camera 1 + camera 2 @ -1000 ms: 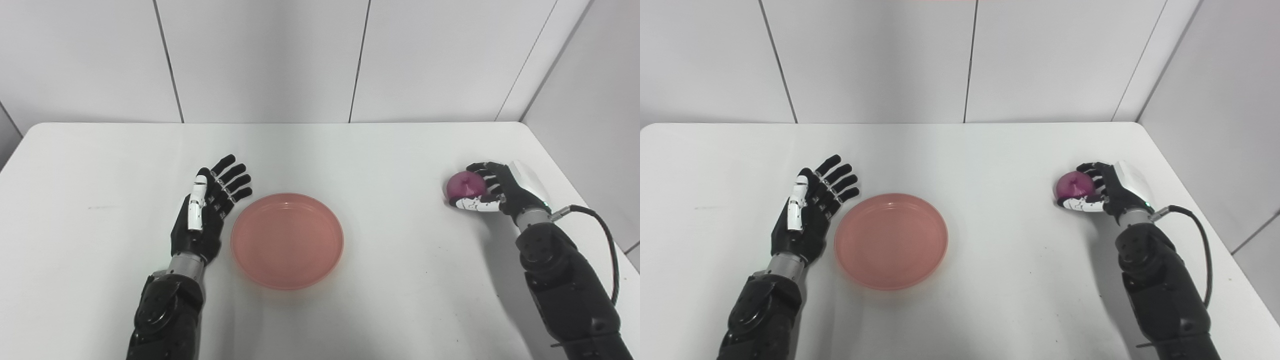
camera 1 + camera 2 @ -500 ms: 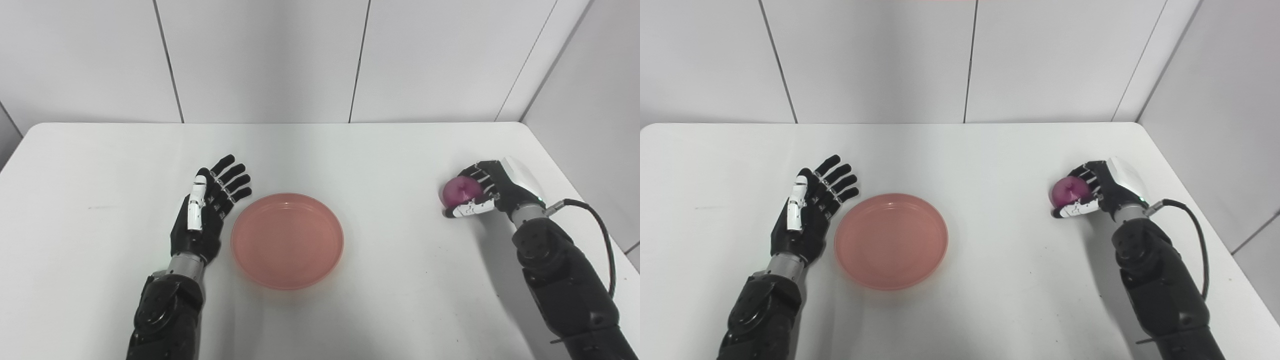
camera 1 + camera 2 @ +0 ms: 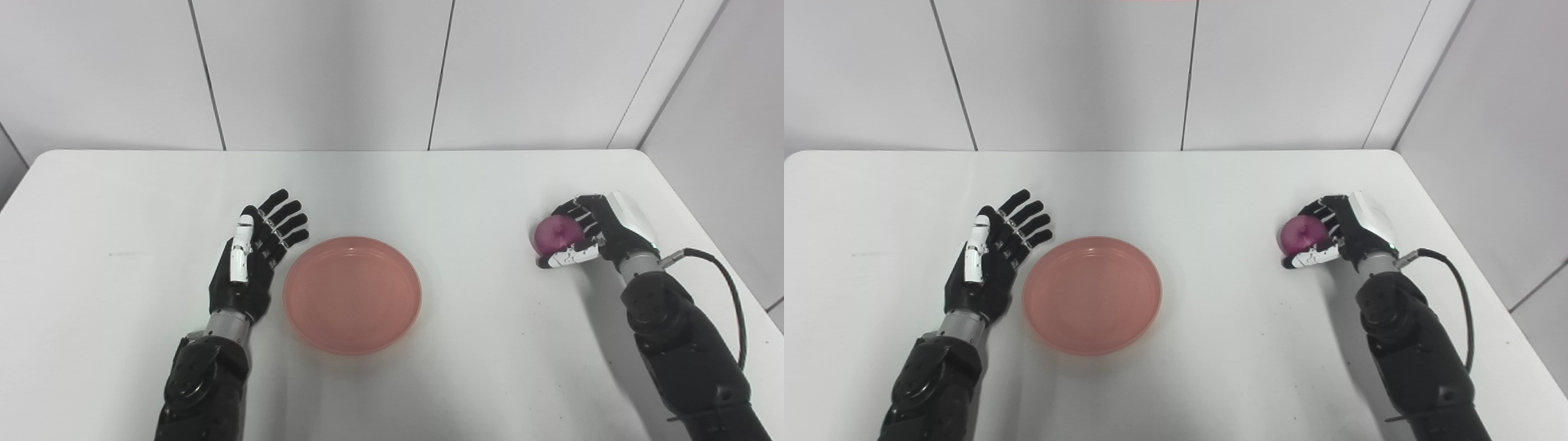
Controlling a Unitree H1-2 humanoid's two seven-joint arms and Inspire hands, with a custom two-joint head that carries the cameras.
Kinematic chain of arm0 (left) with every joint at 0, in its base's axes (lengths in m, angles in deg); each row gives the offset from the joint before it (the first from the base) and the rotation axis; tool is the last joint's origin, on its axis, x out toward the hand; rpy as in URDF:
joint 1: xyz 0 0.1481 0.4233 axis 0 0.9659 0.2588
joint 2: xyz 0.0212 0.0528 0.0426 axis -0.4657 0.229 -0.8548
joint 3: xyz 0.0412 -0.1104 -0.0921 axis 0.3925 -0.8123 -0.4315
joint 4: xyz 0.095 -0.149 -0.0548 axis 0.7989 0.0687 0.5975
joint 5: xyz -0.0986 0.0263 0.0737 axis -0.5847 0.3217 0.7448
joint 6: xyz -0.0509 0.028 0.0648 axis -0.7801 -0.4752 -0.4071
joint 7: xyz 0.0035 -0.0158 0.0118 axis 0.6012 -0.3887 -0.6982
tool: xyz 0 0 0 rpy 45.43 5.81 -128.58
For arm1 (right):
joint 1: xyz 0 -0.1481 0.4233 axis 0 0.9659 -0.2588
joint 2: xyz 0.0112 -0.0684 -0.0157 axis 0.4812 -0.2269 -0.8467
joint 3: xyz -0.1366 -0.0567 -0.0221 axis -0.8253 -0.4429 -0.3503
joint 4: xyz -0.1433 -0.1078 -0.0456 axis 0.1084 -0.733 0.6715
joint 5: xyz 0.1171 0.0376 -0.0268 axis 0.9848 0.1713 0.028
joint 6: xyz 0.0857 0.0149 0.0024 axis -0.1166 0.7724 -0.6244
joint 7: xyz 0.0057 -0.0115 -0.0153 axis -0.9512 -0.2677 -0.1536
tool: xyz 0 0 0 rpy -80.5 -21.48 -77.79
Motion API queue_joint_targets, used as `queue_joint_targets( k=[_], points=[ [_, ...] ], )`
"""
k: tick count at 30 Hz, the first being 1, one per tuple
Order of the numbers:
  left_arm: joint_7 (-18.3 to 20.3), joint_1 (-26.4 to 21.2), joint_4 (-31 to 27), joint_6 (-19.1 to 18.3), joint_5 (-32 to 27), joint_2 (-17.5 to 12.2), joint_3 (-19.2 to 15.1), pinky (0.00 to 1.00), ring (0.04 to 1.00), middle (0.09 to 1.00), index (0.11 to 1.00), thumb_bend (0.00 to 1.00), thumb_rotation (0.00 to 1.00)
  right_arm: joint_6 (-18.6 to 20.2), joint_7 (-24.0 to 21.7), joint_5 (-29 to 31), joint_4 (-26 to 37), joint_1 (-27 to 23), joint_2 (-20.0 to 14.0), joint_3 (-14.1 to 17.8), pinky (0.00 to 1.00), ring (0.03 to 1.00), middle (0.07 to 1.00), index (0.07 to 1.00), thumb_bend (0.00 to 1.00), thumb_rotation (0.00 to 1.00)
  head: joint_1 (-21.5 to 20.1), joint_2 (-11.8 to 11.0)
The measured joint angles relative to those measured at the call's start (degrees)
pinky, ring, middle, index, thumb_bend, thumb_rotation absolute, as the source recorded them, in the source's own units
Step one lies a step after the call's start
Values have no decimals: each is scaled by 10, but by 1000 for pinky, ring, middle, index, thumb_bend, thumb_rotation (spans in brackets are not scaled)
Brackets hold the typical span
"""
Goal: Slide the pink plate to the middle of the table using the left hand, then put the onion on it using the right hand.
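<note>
The pink plate [image 3: 352, 294] lies empty near the middle of the white table [image 3: 429, 184]. Just left of its rim my left hand [image 3: 254, 257] rests open, fingers spread and pointing up-right, close to the plate's edge. Far to the right, my right hand [image 3: 597, 229] is shut on the purple onion [image 3: 554, 236], its fingers wrapped over the top and thumb beneath. The onion is still on the table, well right of the plate.
Grey wall panels [image 3: 318, 73] stand behind the table's far edge, and a side wall [image 3: 723, 122] runs along its right edge. A black cable [image 3: 729, 288] loops off my right wrist.
My right hand has moved the onion slightly left toward the plate. The left hand and the plate have stayed put.
</note>
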Motion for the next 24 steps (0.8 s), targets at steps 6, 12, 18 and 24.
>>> queue_joint_targets(
  k=[6, 12, 18, 24],
  points=[
    [0, 0, -1, 0, 0, 0, 0, 741, 774, 786, 773, 400, 1000, 0, 4, 0, 18, 7, 0, 10, 461, 494, 541, 486, 521, 135, 0, -1],
    [-1, 0, 0, 0, 0, 0, 0, 739, 769, 778, 767, 396, 1000, 0, 4, -1, 51, 7, 4, 14, 457, 502, 549, 486, 521, 136, 4, -3],
    [-1, 0, 0, 0, 0, 1, 0, 741, 769, 783, 773, 397, 1000, 1, 4, -6, 75, 8, 9, 15, 455, 496, 544, 487, 521, 137, 5, -3],
    [-1, 0, -1, 0, 0, 1, 1, 742, 772, 784, 771, 399, 1000, 4, 2, -5, 113, 7, 21, 16, 442, 488, 546, 487, 520, 136, 9, -3]
  ],
)
